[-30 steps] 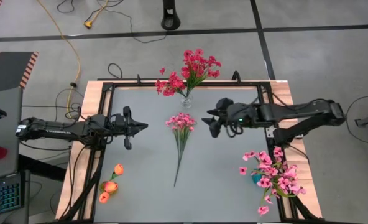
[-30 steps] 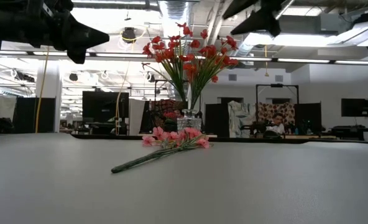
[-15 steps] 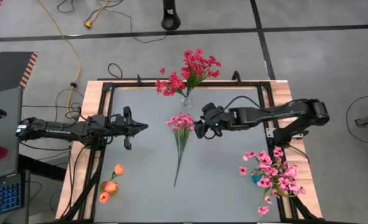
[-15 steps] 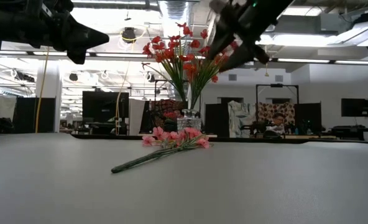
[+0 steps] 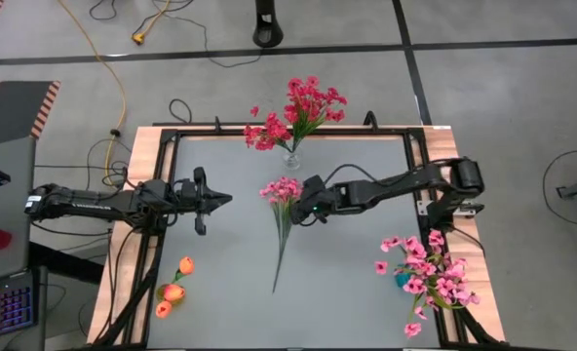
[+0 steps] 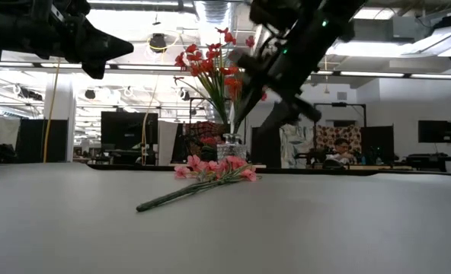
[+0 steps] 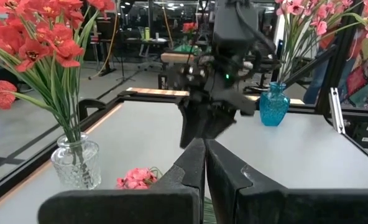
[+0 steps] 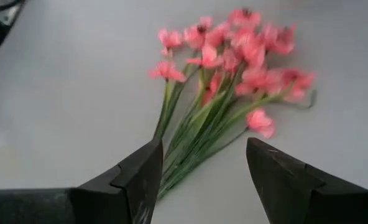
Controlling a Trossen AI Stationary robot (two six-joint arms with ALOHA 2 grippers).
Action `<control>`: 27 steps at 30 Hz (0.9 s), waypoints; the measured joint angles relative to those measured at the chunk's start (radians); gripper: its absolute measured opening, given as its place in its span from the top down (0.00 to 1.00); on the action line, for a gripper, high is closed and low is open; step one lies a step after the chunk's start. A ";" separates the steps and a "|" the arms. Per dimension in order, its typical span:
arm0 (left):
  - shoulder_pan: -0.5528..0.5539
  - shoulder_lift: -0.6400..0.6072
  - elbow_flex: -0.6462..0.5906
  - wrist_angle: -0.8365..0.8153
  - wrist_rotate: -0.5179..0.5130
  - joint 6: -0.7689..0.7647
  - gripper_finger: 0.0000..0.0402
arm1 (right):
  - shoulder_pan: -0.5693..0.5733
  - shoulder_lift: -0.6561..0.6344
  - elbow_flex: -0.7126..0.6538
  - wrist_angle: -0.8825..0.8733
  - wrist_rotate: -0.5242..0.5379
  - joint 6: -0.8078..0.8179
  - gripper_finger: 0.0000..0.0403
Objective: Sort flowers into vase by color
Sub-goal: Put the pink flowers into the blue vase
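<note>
One pink spray (image 5: pixel 284 191) lies just beside the right gripper (image 5: pixel 306 209), fingers spread apart.

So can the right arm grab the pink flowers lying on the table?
Probably yes. The right gripper is open and right beside the pink flowers, with nothing between them.

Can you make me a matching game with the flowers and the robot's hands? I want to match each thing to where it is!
Things:
1. red flowers
2. pink spray
3. orange buds
4. right gripper

Places:
A. lying flat mid-table
B. near the table's left front corner
C. standing in the clear glass vase
D. open, just beside the lying blooms

Pairs: 1-C, 2-A, 3-B, 4-D
</note>
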 joint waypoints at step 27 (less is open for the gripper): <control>-0.001 0.001 0.000 -0.062 0.052 -0.002 1.00 | 0.026 0.282 0.019 0.263 -0.002 0.181 0.36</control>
